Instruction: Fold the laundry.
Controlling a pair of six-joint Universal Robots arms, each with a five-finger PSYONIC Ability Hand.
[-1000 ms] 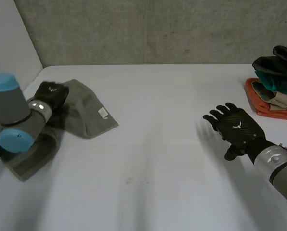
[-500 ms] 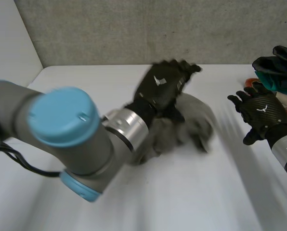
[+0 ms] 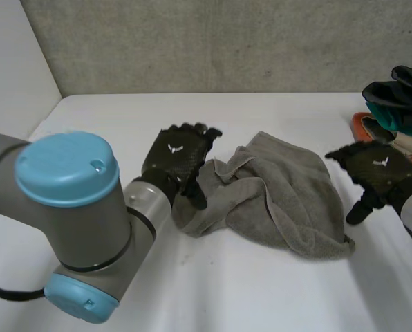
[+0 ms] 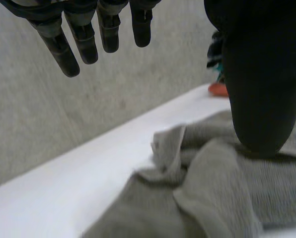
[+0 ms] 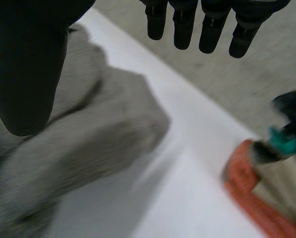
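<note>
Towel point(image 3: 282, 200) lies rumpled, long axis seemingly across table point(image 3: 261, 117).

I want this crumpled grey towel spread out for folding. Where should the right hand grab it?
Probably the grey towel's right edge, near its front corner: that part lies flat, while the left side is bunched. The open right hand hovers beside it, so approach from the right.

No legible text, labels or numbers.
</note>
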